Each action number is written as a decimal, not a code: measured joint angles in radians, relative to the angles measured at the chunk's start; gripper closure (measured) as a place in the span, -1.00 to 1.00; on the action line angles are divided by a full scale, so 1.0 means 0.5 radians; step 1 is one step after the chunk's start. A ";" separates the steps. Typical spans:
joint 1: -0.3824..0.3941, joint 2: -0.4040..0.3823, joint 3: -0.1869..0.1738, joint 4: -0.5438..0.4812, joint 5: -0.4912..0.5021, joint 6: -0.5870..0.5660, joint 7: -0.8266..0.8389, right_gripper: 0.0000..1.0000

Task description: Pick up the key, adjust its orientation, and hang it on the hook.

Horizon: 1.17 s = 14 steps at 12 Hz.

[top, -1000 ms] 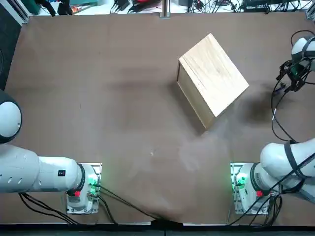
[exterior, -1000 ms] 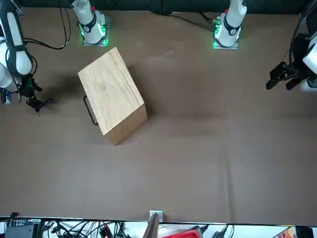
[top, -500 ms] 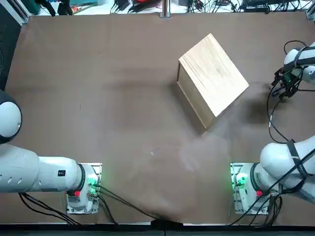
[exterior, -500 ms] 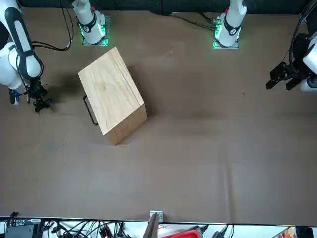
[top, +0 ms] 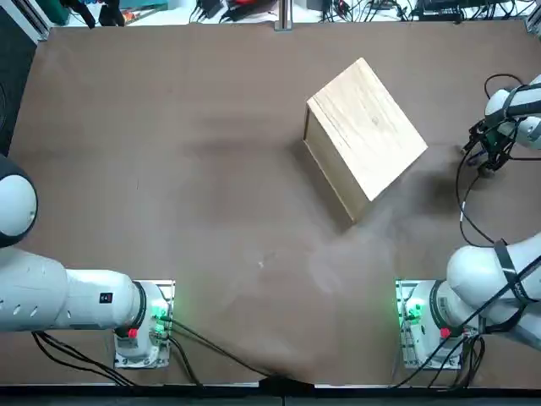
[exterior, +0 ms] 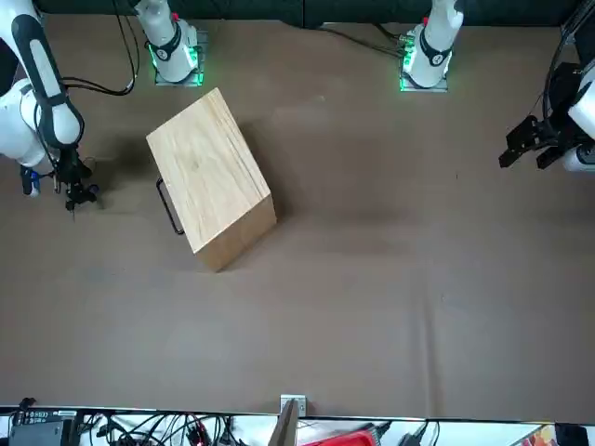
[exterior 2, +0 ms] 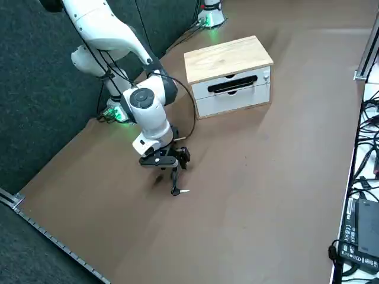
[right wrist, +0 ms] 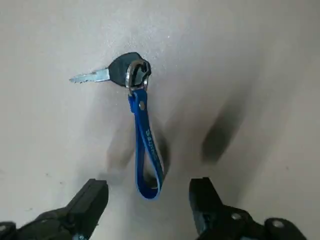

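Observation:
The key (right wrist: 112, 75) lies flat on the brown table, a silver blade with a dark head and a ring that carries a blue strap (right wrist: 147, 150). My right gripper (right wrist: 147, 200) is open just above the table, one finger on each side of the strap's looped end, touching nothing. In the right side view the key (exterior 2: 181, 191) shows at the tips of the gripper (exterior 2: 174, 184). In the top view the gripper (top: 488, 159) is at the far right, beside the wooden box (top: 365, 135). The hook is too small to make out on the box's front face (exterior 2: 234, 89).
The wooden box (exterior: 209, 177) stands turned at an angle, with a dark bar handle (exterior 2: 232, 84) on its front. Cables hang from the right arm (top: 465, 203). Cables and gear line the table's far edge (exterior: 297, 432).
The right gripper has shifted a little toward the box and come down over the key's strap. The box has not moved.

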 joint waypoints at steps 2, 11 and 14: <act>0.000 0.014 0.000 0.000 0.000 0.036 -0.018 -0.98; -0.001 0.061 0.000 0.000 0.000 0.100 -0.037 -0.95; -0.009 0.061 0.000 0.000 0.000 0.100 -0.052 -0.37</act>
